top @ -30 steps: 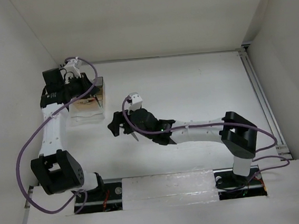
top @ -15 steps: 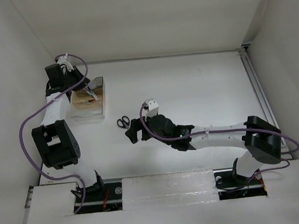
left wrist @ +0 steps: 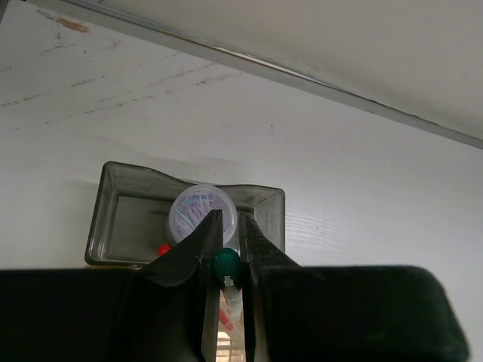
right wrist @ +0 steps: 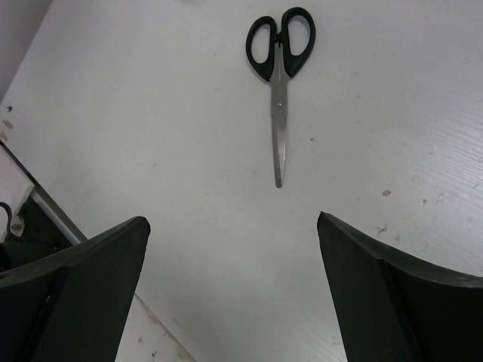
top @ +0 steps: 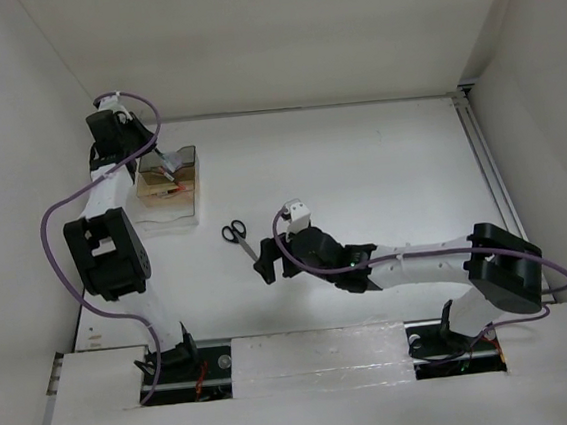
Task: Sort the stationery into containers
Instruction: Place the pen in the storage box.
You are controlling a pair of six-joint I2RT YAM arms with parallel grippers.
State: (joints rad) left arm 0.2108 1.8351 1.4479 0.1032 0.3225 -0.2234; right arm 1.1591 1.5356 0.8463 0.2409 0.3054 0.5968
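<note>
The clear box (top: pixel 170 205) stands at the back left. In the left wrist view the box (left wrist: pixel 266 202) holds the round cylinder (left wrist: pixel 198 210) and a red pen tip (left wrist: pixel 162 248). My left gripper (top: pixel 145 153) is just behind the box, and its jaws (left wrist: pixel 230 216) are shut on a slim pen with a dark green end (left wrist: pixel 226 264). The pen points down toward the box. The black-handled scissors (top: pixel 238 237) lie closed on the table. My right gripper (top: pixel 267 266) is open and empty just in front of their blade tip (right wrist: pixel 278 181); its fingers (right wrist: pixel 98 271) are spread wide.
The left wall runs close behind the left arm (top: pixel 107 260). The back wall edge (left wrist: pixel 317 83) is just beyond the box. The near table edge (right wrist: pixel 45 204) shows at the left of the right wrist view.
My right gripper has drawn back toward the near right, leaving the scissors uncovered on the table. My left gripper has moved from over the box to its back-left side.
</note>
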